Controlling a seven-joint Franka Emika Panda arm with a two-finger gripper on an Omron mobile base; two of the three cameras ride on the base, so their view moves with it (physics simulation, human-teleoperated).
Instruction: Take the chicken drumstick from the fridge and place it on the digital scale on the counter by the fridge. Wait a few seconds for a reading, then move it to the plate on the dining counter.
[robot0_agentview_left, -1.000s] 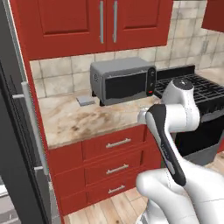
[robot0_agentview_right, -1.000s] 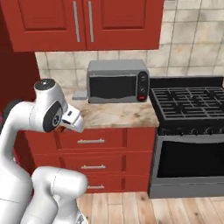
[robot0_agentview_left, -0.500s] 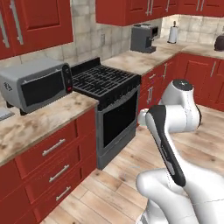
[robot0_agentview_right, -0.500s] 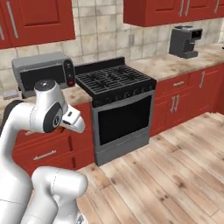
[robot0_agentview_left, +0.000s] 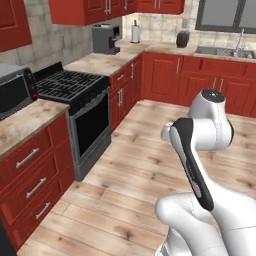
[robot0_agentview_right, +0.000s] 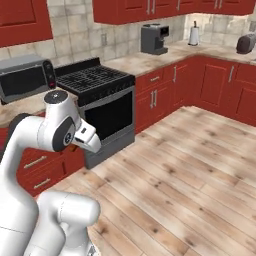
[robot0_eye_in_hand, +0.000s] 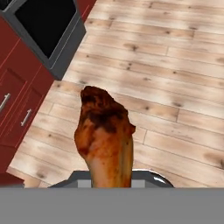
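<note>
The chicken drumstick (robot0_eye_in_hand: 106, 135), brown and roasted, stands up in the middle of the hand view, thick end away from the hand. My gripper (robot0_eye_in_hand: 112, 178) is shut on its narrow lower end, and the meat hides the fingertips. It hangs above the wooden floor (robot0_eye_in_hand: 175, 78), beside red drawers. The arm is folded close to its base, with the hand (robot0_agentview_right: 87, 141) tucked low in front of it. The counter (robot0_agentview_left: 22, 125) with the microwave (robot0_agentview_left: 14, 90) lies at the far left. The digital scale, plate and dining counter are out of view; only a dark edge of the fridge shows at the lower left.
A black stove (robot0_agentview_left: 70, 85) with its oven stands right of the microwave. Red cabinets run along the walls, carrying a coffee machine (robot0_agentview_left: 105, 39) and a sink (robot0_agentview_left: 225, 50). Wide wooden floor (robot0_agentview_left: 130, 165) stretches ahead.
The whole picture has swung right as the base turned: the counter and microwave slid to the left edge, and the stove, corner cabinets and floor came in. The arm's pose and grip are unchanged.
</note>
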